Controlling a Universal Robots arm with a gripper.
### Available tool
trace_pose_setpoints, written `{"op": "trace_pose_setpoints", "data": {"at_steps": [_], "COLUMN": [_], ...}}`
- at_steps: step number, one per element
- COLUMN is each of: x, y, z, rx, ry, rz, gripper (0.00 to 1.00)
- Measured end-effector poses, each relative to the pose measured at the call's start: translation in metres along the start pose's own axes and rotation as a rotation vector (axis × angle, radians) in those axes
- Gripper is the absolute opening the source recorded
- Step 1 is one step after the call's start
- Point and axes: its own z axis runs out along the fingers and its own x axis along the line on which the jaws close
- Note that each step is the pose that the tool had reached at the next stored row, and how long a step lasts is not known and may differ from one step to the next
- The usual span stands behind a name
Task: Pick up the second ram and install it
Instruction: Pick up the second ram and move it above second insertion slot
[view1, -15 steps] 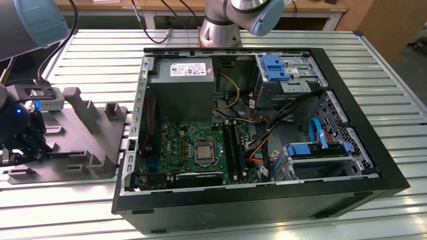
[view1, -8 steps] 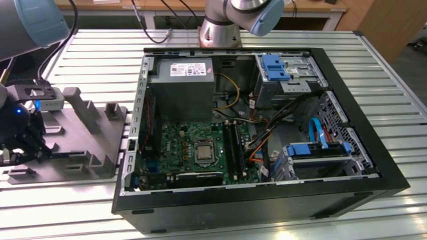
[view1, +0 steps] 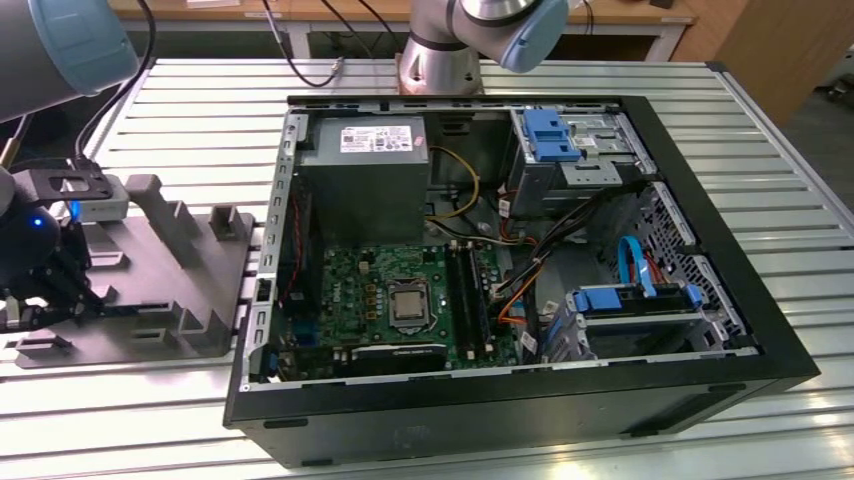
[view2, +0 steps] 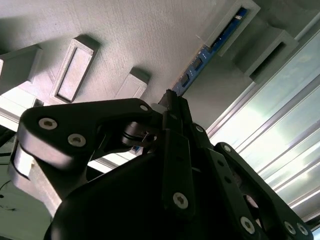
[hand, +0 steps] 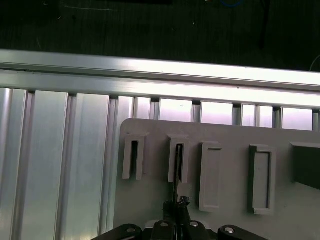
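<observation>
The second ram (view2: 200, 62) is a thin blue-edged stick with dark chips, standing on edge in a slot of the grey fixture tray (view2: 125, 30). In the first wrist view the ram (hand: 176, 165) appears edge-on as a thin dark line in the second slot from the tray's (hand: 225, 135) end. My gripper (view2: 169, 102) has its black fingers closed together around the stick's near end, also seen in the first wrist view as the gripper (hand: 176, 204). At the exterior view's far left, the gripper (view1: 47, 290) is low over the tray (view1: 174, 270).
An open computer case (view1: 534, 400) lies on the slatted metal table (view1: 801, 200), to the exterior view's right of the tray. Inside are the motherboard (view1: 387, 290), long black memory slots (view1: 465, 285), a grey power supply (view1: 363, 180), cables and blue drive brackets (view1: 547, 135).
</observation>
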Motion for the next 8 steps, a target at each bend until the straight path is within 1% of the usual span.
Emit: {"op": "trace_pose_setpoints", "data": {"at_steps": [3,5,6,8], "x": [0.0,0.0,0.0,0.0], "y": [0.0,0.0,0.0,0.0], "z": [0.0,0.0001,0.0,0.0001], "rx": [0.0,0.0,0.0,0.0], "ry": [0.0,0.0,0.0,0.0], "rz": [0.0,0.0,0.0,0.0], "gripper": [0.15,0.14,0.11,0.11]}}
